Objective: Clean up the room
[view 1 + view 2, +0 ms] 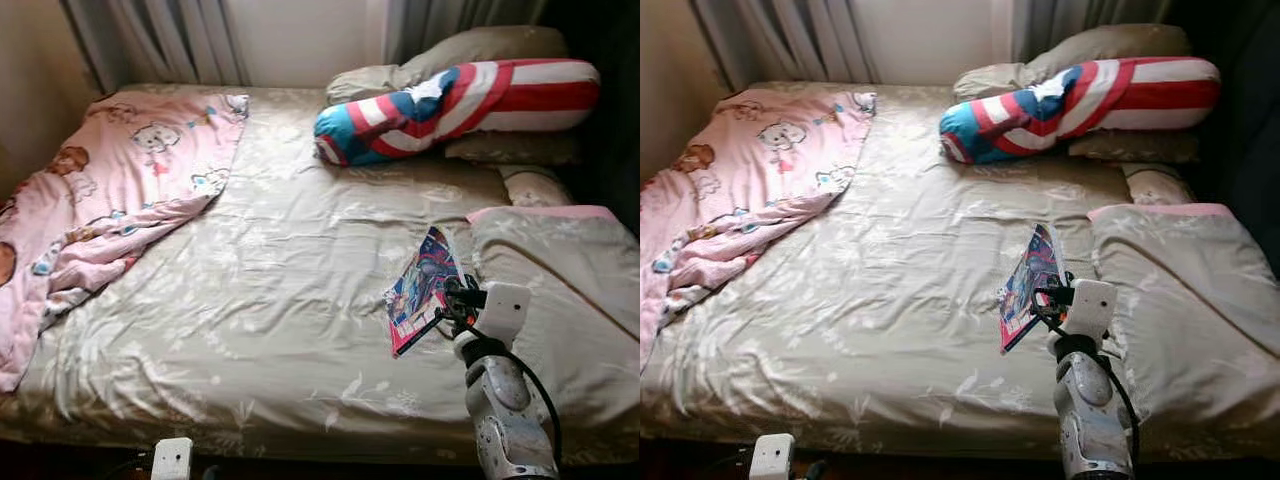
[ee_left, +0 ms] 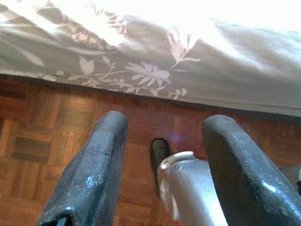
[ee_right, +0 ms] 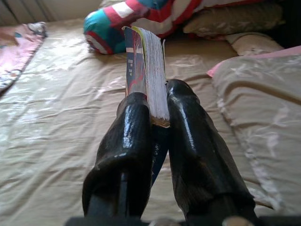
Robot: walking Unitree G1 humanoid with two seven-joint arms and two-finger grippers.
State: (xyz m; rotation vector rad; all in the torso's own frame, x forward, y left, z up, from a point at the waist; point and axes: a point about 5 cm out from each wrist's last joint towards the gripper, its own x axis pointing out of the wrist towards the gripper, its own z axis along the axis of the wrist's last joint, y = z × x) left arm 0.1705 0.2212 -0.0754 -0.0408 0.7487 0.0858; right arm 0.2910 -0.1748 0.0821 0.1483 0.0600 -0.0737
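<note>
**Book pinched above the bed**

Book (image 1: 423, 290), colourful cover, sits lower right of the frame, lifted edge-up over the bed (image 1: 270, 300). My right claw (image 3: 157, 120) pinches it, one black finger pressed on each side of the pages. Striped bolster pillow (image 1: 450, 105) lies upper right; pink blanket (image 1: 110, 190) is crumpled at the left. My left claw (image 2: 160, 155) hangs spread over the wooden floor (image 2: 42, 141) beside the bed's edge.

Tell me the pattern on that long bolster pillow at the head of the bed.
The bolster pillow has red and white stripes with a blue end, clearest in the left eye view.
</note>
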